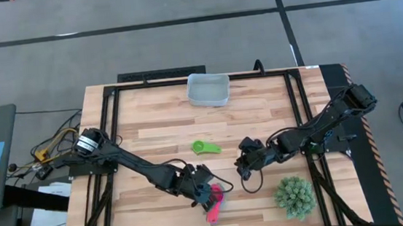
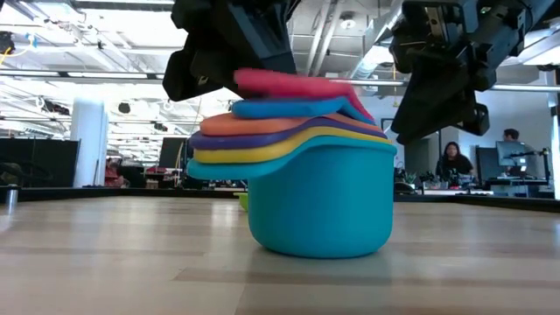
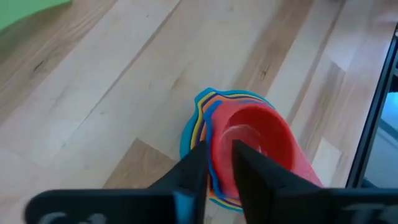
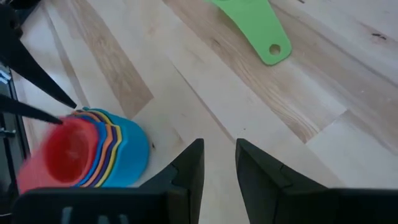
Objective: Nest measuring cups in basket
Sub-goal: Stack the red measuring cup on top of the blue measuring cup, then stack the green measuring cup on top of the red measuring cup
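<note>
1. Because the job was to end in the basket [image 1: 208, 89], that pale tub sat at the far edge of the table [image 1: 158, 120], well apart from everything else and with nothing visible in it.
2. The spiky plant [image 1: 295, 196] stood near the front right corner, out of the working lane, and seemed to play no part.
3. The stack of measuring cups [image 2: 297, 166] rested on the wood near the front edge, teal at the bottom, then yellow, purple, orange and blue, with the pink one uppermost; nesting them here first probably meant one carry to the tub instead of several.
4. The left gripper [image 3: 219, 163] was at the stack with its fingers straddling the pink cup's rim, narrowly spaced; whether they pinched it I could not tell.
5. The right gripper [image 4: 219, 163] hovered just beside the stack with fingers parted and nothing between them, likely waiting clear.
6. The green cup [image 1: 204, 148] lay alone mid-table, between stack and basket, not yet nested.
</note>
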